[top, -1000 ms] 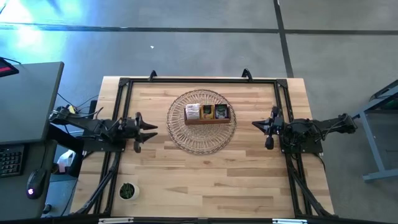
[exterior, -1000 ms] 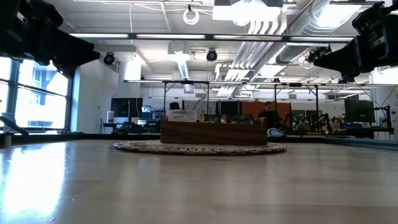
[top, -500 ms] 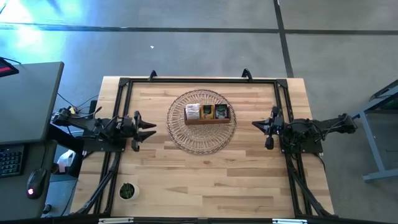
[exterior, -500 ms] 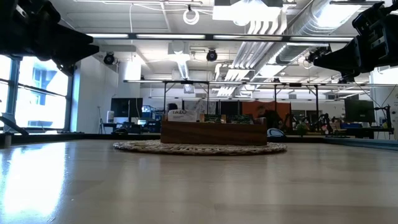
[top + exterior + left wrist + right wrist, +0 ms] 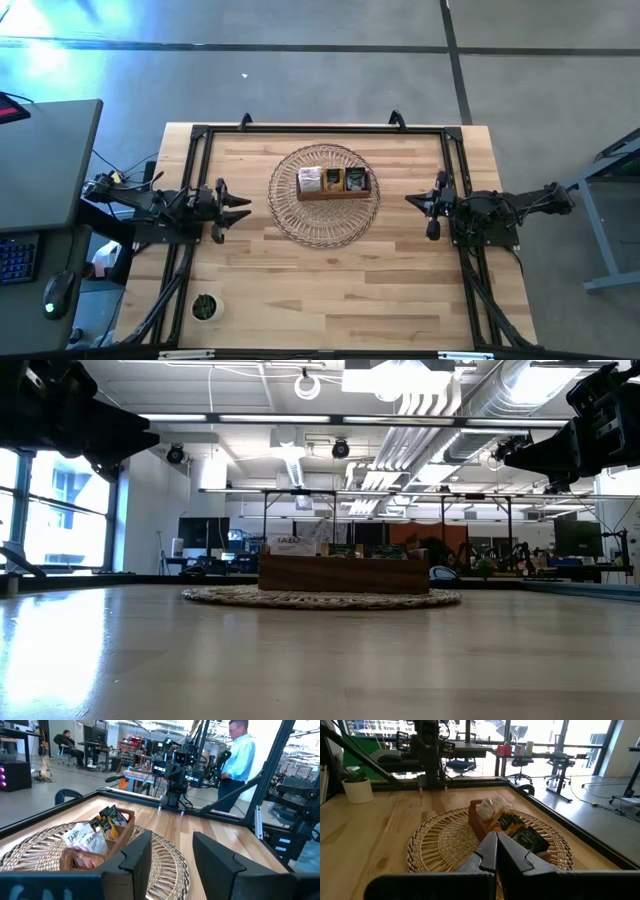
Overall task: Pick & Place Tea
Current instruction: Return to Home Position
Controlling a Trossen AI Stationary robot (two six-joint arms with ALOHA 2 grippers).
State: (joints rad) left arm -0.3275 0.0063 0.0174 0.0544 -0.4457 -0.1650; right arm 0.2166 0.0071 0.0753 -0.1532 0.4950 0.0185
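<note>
Because all the tea that you can see already stands in the box, there is nothing for you to lift at this moment. Both arms are at the sides of the table. The box sits on the round basket in the middle of the table. White sachets are in its left section and darker ones are in the other two.

The left hand hangs over the left side of the table, well apart from the basket. Its fingers are spread, with a clear gap between them and nothing in it. The right hand hangs over the right side, also well apart from the basket, with its fingers pressed together on nothing.

If you must take a sachet once more, I judge it to be very light, thin and soft. It is only paper, so a strong squeeze will bend or crumple it, and its smooth face may slip. The sachets stand on edge and lean on each other, with their upper corners above the wall of the box.

Come from above and take one by this free upper edge, with one finger on each flat face. Close gently and lift slowly, because a neighbour packed close beside it may come out too.
</note>
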